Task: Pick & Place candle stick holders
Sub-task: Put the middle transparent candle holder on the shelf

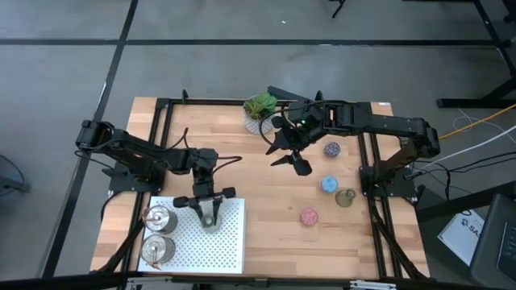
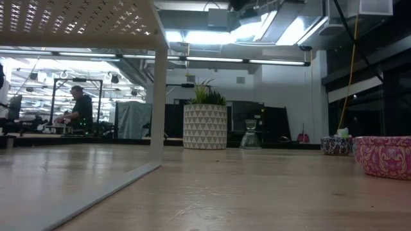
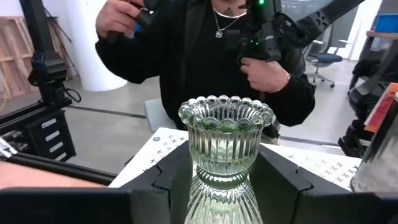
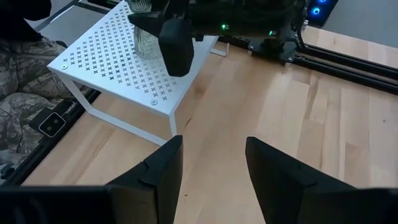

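My left gripper point(image 1: 209, 205) is over the white perforated rack point(image 1: 230, 250) at the near left, opening around a ribbed olive-grey glass holder point(image 3: 226, 134). Two shiny silver holders point(image 1: 159, 218) point(image 1: 157, 249) stand on the rack's left part. My right gripper point(image 1: 293, 155) is open and empty above the table's middle, near the plant point(image 1: 260, 107). The speckled purple point(image 1: 331, 149), blue point(image 1: 328, 184), olive-grey point(image 1: 345, 198) and pink point(image 1: 310, 216) holders stand on the table at the right. In the low view another glass holder point(image 2: 250, 135) stands beside the plant pot point(image 2: 205, 126). My left gripper has the glass holder's narrow waist point(image 3: 219, 179), below its beaded rim, between its two opening fingers point(image 3: 166, 177). The fingers come level from the table's far side. The holder is upright over the rack; its foot rests on the rack's top.
A person in dark clothes point(image 3: 205, 56) stands past the table's near edge. Black frame rails point(image 1: 165, 129) point(image 1: 372, 201) run along both sides of the table. The rack's leg point(image 2: 156, 96) stands on the wood. Bare wood point(image 1: 274, 234) lies between the rack and the pink holder.
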Robot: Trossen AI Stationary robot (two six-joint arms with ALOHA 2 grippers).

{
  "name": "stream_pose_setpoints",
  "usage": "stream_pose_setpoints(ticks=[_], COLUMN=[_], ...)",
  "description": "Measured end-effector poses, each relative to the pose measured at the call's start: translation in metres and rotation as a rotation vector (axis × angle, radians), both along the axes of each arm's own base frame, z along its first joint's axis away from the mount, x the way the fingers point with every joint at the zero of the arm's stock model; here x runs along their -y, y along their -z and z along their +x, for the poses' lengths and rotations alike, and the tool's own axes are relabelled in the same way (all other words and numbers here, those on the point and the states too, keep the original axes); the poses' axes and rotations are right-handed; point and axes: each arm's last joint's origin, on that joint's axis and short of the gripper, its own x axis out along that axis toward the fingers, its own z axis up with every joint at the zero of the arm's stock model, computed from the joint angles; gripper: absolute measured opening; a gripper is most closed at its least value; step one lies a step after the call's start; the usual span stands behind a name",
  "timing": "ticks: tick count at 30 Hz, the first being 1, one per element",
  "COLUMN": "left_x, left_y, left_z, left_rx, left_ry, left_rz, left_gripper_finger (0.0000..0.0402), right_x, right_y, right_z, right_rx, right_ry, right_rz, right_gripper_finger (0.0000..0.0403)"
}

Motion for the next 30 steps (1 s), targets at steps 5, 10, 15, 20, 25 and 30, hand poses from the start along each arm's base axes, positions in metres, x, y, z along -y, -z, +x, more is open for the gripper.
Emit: stream_pose_setpoints(ticks=[5, 10, 15, 20, 25, 30], left_x=[0.000, 0.000, -0.003, -0.003, -0.004, -0.012], left_y=[0.000, 0.000, 0.000, 0.000, 0.000, -0.001], left_z=[0.000, 0.001, 0.002, 0.002, 0.003, 0.002], left_rx=[-0.002, -0.026, -0.035, -0.054, -0.071, -0.107], left_ry=[-0.018, -0.028, -0.064, -0.077, -0.095, -0.098], left_rz=[0.004, -0.001, 0.002, -0.003, -0.006, -0.027], left_gripper_finger=[0.0152, 0.0149, 0.0158, 0.0174, 0.0190, 0.0201], right_x=[0.000, 0.000, 0.000, 0.000, 0.000, 0.000], right_y=[0.000, 0.000, 0.000, 0.001, 0.001, 0.001], right_z=[0.000, 0.000, 0.000, -0.001, -0.001, -0.001], right_rx=[0.000, -0.001, -0.001, -0.010, -0.017, -0.017], right_ry=[0.000, -0.001, -0.001, -0.001, -0.001, -0.001], right_rz=[0.000, 0.000, 0.000, 0.000, 0.001, 0.001], right_gripper_finger=[0.0177, 0.0177, 0.0177, 0.0177, 0.0177, 0.0177])
